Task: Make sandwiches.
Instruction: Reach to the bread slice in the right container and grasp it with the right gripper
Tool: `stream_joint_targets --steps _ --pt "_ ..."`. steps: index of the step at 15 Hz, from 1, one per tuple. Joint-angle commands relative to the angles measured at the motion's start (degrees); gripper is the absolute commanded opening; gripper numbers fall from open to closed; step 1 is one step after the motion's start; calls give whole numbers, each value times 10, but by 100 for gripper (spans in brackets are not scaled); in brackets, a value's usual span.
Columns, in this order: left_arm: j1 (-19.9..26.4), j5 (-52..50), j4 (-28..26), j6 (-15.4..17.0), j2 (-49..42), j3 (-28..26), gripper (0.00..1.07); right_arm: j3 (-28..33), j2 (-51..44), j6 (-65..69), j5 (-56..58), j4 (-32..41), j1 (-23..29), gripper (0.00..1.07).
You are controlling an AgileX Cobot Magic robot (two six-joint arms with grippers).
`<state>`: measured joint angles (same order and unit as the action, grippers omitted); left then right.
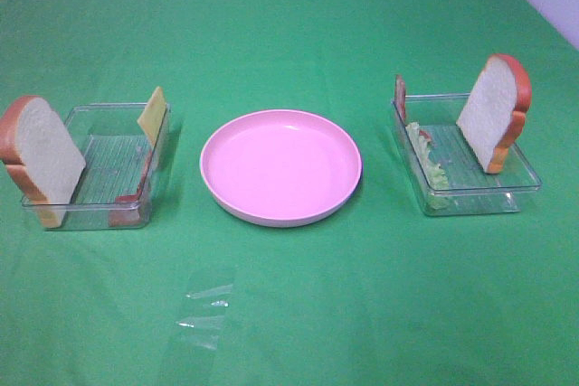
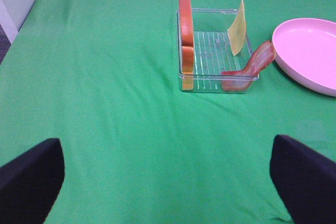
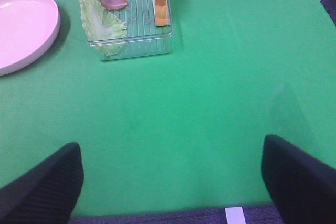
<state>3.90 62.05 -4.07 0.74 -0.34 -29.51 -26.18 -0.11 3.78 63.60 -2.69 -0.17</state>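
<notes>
The sandwich parts stand apart in two clear trays; no stacked sandwich is in view. The left tray [image 1: 90, 214] holds an upright bread slice [image 1: 41, 155], a yellow cheese square [image 1: 152, 115] and a reddish bacon strip [image 1: 131, 196]. The left wrist view shows the same bread [image 2: 185, 35], cheese [image 2: 238, 32] and bacon [image 2: 254, 64]. The right tray [image 1: 479, 198] holds a bread slice [image 1: 493, 110], lettuce [image 1: 430, 160] and a reddish strip [image 1: 400, 97]. My left gripper [image 2: 168, 187] and right gripper [image 3: 173, 182] are open, empty and well short of the trays.
A round pink plate [image 1: 280, 166] sits between the trays on the green cloth. It also shows in the left wrist view [image 2: 310, 51] and in the right wrist view [image 3: 23, 24]. Neither arm shows in the exterior high view.
</notes>
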Motion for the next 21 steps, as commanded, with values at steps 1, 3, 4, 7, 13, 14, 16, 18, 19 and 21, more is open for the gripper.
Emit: stream_joint_targets --steps 1,3,4,7,13,14,16,18,19,21 --pt "1 -6 -5 1 -6 -1 98 2 -7 -5 -1 4 0 89" --pt "1 -6 -5 1 -6 -1 98 2 -7 -5 -1 4 0 89" --pt "1 -6 -5 1 -6 -1 98 2 -7 -5 -1 4 0 89" --pt "1 -6 -5 1 -6 -1 98 2 -7 -5 -1 4 0 89" --pt "1 -6 -5 1 -6 -1 98 2 -7 -5 -1 4 0 89" --pt "1 -6 -5 1 -6 -1 98 2 -7 -5 -1 4 0 89" --pt "1 -6 -5 1 -6 -1 98 -13 27 -5 -3 5 0 89" --pt "1 -6 -5 1 -6 -1 98 -45 117 -5 -2 10 0 88" --pt "1 -6 -5 1 -6 -1 98 -82 205 -6 -3 11 0 88" --pt "1 -6 -5 1 -6 -1 98 -225 503 -6 -9 11 0 88"
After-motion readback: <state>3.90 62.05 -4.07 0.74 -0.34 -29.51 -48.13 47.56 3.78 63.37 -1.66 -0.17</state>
